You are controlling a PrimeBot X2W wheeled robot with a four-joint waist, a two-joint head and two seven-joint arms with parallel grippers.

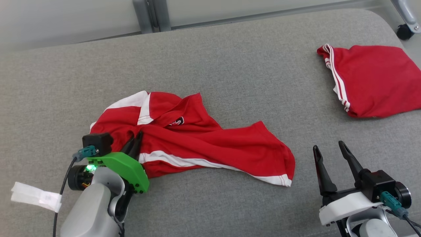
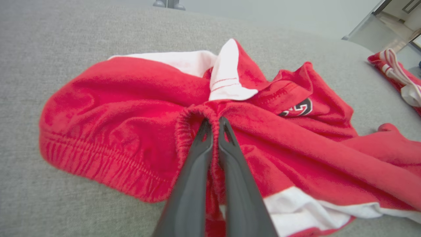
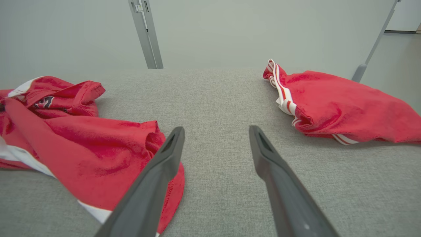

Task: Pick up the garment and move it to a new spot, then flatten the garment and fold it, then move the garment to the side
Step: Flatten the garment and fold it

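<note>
A crumpled red garment [image 1: 197, 144] with white trim and a dark badge lies on the grey padded table [image 1: 230, 65], left of centre. My left gripper [image 1: 136, 140] is shut on its elastic waistband; in the left wrist view the two dark fingers [image 2: 200, 158] pinch a gathered red fold of the garment [image 2: 125, 105]. My right gripper [image 1: 329, 151] stands open over bare table at the lower right, apart from the cloth. The right wrist view has the garment [image 3: 75, 141] to the left of the right gripper [image 3: 215, 131], one finger crossing its hem.
A second red garment [image 1: 371, 79] with white stripes lies folded at the table's far right edge, also seen as the folded garment [image 3: 342, 105] in the right wrist view. A white label [image 1: 36, 196] sticks out at the lower left. A caster wheel [image 1: 404, 31] stands beyond the table.
</note>
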